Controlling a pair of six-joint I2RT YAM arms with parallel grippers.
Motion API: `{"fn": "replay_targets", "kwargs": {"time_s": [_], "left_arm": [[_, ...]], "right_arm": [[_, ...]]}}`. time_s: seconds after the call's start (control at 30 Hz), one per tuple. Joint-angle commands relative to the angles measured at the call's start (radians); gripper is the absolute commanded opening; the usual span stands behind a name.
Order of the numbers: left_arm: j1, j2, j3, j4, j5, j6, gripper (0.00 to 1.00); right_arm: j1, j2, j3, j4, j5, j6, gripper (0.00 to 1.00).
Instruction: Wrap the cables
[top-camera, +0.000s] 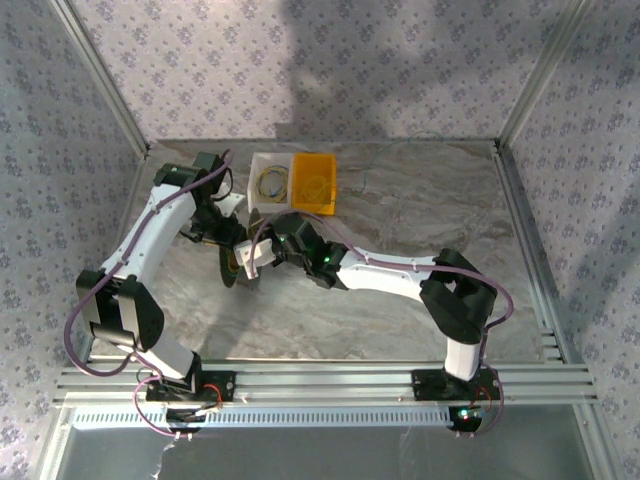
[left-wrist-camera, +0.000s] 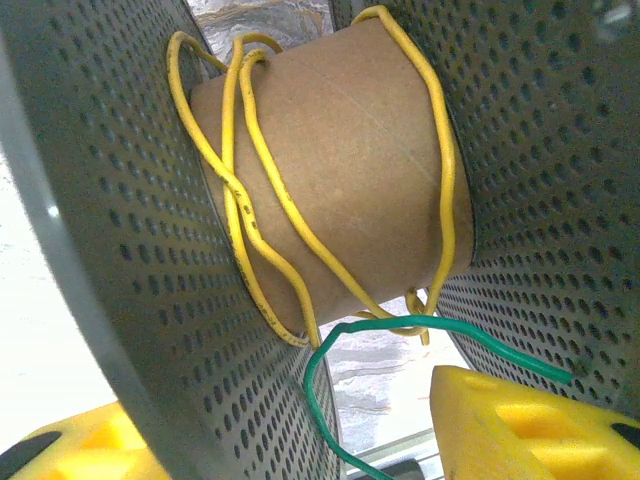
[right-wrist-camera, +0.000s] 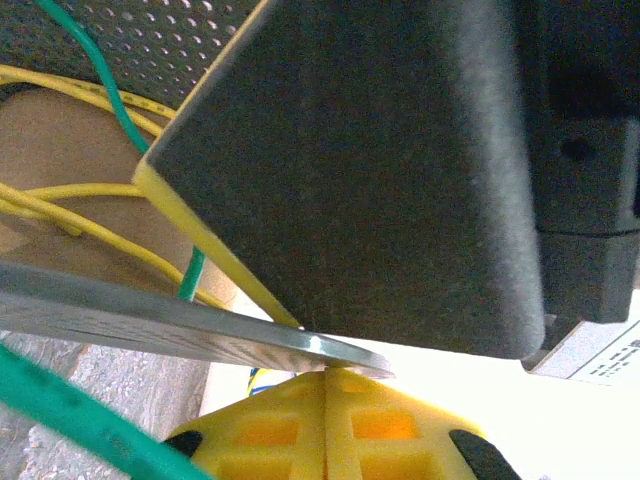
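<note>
Your clenched right gripper (right-wrist-camera: 325, 388) likely guides the green cable (left-wrist-camera: 420, 325) onto the spool (left-wrist-camera: 340, 170); your left gripper's fingers are spread wide, but whether they're moving can't be told.

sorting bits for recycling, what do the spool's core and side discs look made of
Core: likely cardboard, matte brown with a faint seam. Side discs: dark grey perforated sheet, plastic or painted metal, cannot tell which.

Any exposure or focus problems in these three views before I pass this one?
Top external: sharp and evenly lit, with a broad soft shadow on the back wall. Left wrist: yellow cable crisp, lower left corner blown out white. Right wrist: green cable at lower left blurred, lower right overexposed.
</note>
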Motion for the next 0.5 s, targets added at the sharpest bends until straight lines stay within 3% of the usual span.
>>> {"fn": "replay_targets", "kwargs": {"time_s": [0.0, 0.47], "left_arm": [[-0.005, -0.007, -0.016, 0.007, 0.033, 0.006, 0.55], [-0.002, 0.000, 0.026, 0.002, 0.034, 0.030, 0.63]], "right_arm": [[0.018, -0.043, -0.013, 0.084, -0.035, -0.016, 0.00], [0.027, -0.044, -0.023, 0.143, -0.057, -0.048, 0.00]]}}
